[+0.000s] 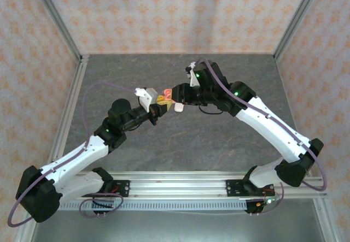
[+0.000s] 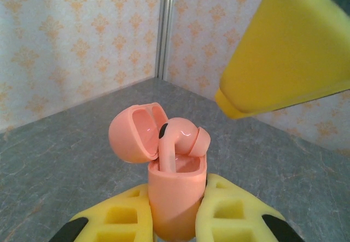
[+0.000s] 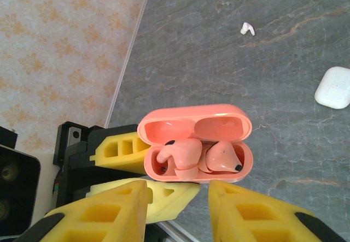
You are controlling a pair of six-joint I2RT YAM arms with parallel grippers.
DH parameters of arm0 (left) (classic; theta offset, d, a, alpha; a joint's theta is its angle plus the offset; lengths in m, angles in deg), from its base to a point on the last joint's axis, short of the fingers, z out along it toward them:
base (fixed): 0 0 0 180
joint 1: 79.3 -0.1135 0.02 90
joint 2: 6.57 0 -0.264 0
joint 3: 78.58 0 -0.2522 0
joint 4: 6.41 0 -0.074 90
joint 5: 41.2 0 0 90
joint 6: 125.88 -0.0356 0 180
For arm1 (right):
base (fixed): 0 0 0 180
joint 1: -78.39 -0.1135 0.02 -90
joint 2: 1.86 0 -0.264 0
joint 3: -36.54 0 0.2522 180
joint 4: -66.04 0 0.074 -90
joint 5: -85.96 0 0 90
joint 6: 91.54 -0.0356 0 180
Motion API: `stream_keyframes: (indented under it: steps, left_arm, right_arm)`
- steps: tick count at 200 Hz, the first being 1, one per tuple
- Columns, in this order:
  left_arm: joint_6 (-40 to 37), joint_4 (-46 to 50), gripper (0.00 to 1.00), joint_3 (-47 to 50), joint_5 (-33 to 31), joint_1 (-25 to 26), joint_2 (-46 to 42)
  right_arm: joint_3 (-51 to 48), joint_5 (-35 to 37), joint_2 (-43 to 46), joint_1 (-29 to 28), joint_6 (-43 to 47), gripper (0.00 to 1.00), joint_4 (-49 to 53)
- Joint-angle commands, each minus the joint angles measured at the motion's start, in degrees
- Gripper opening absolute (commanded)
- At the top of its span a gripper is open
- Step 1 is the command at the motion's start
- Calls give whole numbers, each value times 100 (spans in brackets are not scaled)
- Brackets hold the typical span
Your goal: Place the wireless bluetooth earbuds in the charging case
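Holds the pink case upright in the left gripper, pinched low on its body between the yellow fingers, lid hinged open to one side. Hovers the right gripper just above, fingers parted a moderate way with nothing between them, the case sitting just beyond the fingertips. Carries both coral pieces in the wells: one pink earbud standing high, stem down its hole and head clear of the rim, probably not fully seated; a second pink earbud lying lower beside it.

Expect very little weight: small, hard, glossy plastic, likely to skate off a foam pad or pop out if pushed off-centre. Better pressed straight down on the rounded head with one fingertip than pinched; no need to take the stem. Go gently: only a side squeeze on the case, so some risk of twisting it or sliding it down through the left fingers.

Mind the lid standing open right beside the raised head, and the rim close on either side of it. Plenty of free air above and around both grippers. Farther out past the right fingertips, on the grey table: a white earbud lying loose, and off to the side a white case, apparently closed, the two well apart.
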Motion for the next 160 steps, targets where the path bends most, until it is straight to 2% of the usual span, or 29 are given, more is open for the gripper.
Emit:
stream_keyframes:
  steps: [1, 92, 160]
  left_arm:
    - [-133, -257, 0, -73, 132, 14, -1]
    - [-206, -175, 0, -97, 141, 15, -48]
    - [-257, -116, 0, -67, 55, 20, -126]
  right_arm:
    - [250, 192, -91, -3, 149, 34, 136]
    - [475, 227, -487, -5, 410, 33, 502]
    - [414, -162, -604, -6, 589, 28, 340]
